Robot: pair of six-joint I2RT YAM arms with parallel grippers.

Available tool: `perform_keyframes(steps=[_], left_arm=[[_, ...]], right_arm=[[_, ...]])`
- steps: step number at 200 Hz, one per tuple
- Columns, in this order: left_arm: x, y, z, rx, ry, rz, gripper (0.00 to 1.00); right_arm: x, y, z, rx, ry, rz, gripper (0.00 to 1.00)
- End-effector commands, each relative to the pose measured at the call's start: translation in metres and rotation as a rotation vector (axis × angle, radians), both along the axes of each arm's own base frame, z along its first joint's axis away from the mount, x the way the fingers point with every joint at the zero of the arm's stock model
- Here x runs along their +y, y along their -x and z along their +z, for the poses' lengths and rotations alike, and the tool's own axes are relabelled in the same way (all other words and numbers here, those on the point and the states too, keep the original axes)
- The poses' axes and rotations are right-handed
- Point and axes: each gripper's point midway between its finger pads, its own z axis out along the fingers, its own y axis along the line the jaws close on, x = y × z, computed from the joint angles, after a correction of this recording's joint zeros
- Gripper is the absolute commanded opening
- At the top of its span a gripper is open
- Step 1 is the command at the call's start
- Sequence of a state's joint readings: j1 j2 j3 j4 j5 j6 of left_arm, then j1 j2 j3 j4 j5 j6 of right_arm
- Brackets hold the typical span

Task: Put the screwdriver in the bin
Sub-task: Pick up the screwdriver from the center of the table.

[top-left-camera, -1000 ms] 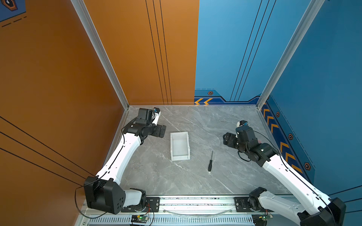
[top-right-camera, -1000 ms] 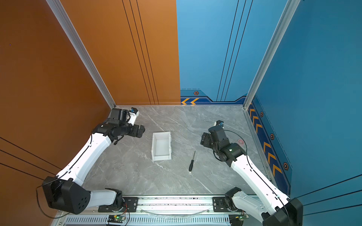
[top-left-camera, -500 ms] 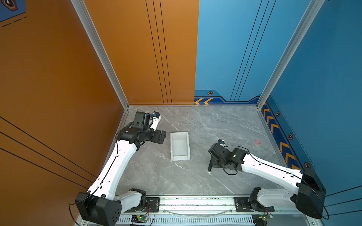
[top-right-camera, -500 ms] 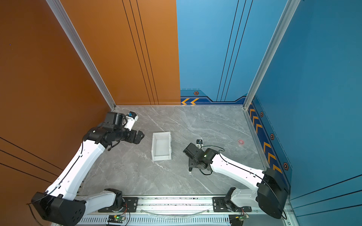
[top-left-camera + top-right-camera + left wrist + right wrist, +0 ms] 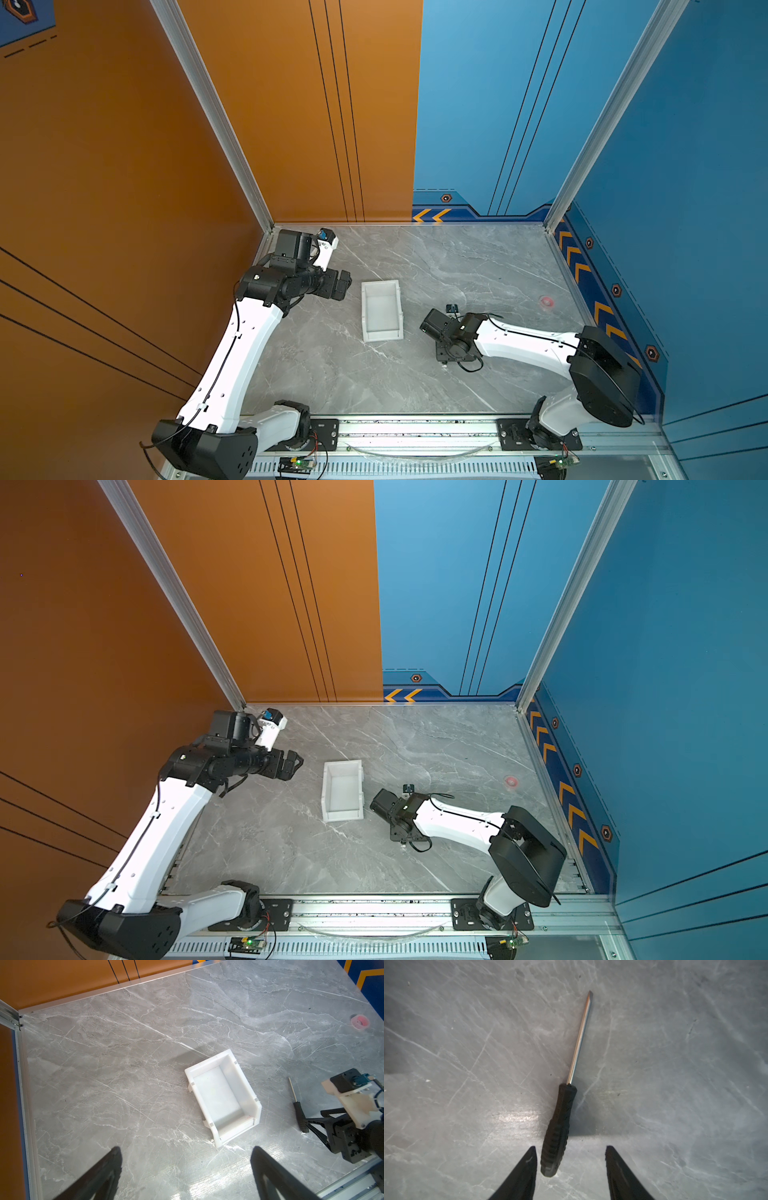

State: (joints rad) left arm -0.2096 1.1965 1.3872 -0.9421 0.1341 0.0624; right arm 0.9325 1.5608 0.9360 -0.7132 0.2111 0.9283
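Observation:
The screwdriver [image 5: 558,1126] lies flat on the grey marble table, black ribbed handle toward my right gripper [image 5: 570,1148], shaft pointing away. The right gripper is open and low over the table, with the handle's end between its fingers. One finger is close beside the handle; a wide gap separates the other from it. In both top views this gripper [image 5: 445,360] [image 5: 401,837] covers the screwdriver. The left wrist view shows the screwdriver [image 5: 299,1113] just right of the white bin [image 5: 216,1093]. The bin [image 5: 381,309] [image 5: 343,789] is empty. My left gripper [image 5: 345,286] [image 5: 186,1148] hangs open, left of the bin.
A small red round thing [image 5: 547,301] [image 5: 360,1021] lies far right near the blue wall. Orange and blue walls close the table at the back and sides. A metal rail [image 5: 415,432] with both arm bases runs along the front edge.
My right arm swung down and inward from the right side onto the screwdriver, its jaws narrowing. The left arm shifted a little beside the bin. Screwdriver and bin stayed put.

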Motion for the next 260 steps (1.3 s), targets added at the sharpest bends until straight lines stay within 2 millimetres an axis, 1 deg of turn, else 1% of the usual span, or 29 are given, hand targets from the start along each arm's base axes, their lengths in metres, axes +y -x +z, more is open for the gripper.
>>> perform_keyframes(steps=[1,20,53,79,115,193,226,260], left_arm=[[0.002,0.006,0.006,0.003,0.018,0.007,0.98],[0.002,0.007,0.005,0.009,0.021,0.01,0.98],[-0.002,0.01,0.011,0.001,0.057,0.008,0.98],[-0.003,0.01,0.012,0.0,0.066,0.005,0.98],[-0.003,0.01,0.01,0.008,0.067,0.005,0.98],[-0.002,0.009,0.006,0.02,0.068,0.013,0.98],[-0.001,0.007,0.005,0.021,0.062,0.017,0.98],[0.001,0.008,0.005,0.016,0.05,0.017,0.98]], right_arm=[[0.006,-0.002,-0.003,0.002,-0.014,-0.026,0.52],[0.008,-0.002,-0.007,0.009,-0.014,-0.027,0.5],[0.007,-0.002,-0.013,0.02,-0.009,-0.036,0.47],[0.007,0.0,-0.019,0.037,-0.002,-0.033,0.45],[0.004,0.003,-0.027,0.054,0.011,-0.036,0.43],[0.001,0.009,-0.036,0.082,-0.007,-0.05,0.37],[0.0,0.011,-0.038,0.085,-0.016,-0.051,0.33],[-0.003,0.012,-0.037,0.079,-0.017,-0.05,0.25]])
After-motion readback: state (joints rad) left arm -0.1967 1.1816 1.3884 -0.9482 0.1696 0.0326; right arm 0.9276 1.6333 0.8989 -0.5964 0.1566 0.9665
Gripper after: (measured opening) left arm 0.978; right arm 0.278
